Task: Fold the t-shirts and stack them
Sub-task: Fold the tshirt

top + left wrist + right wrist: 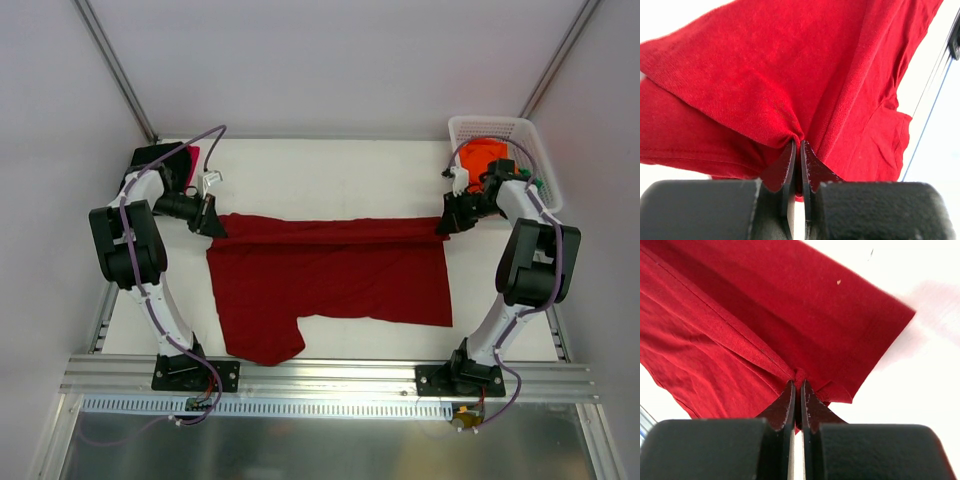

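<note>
My left fingers (pixel 786 167) and right fingers (pixel 786 407) are clamped on the dark red t-shirt (pixel 330 275) at its far edge; I'd hold it taut and carry both ends nearward in sync.

Right wrist view | right hand (pixel 800 390) at lower centre, its two dark fingers (pixel 784 410) pressed together on a puckered bit of the dark red t-shirt (pixel 765 325) | cloth fans from the pinch toward upper left, stitched hem running diagonally, one corner ending at right | white desk (pixel 920 405) shows at right and lower left
</note>
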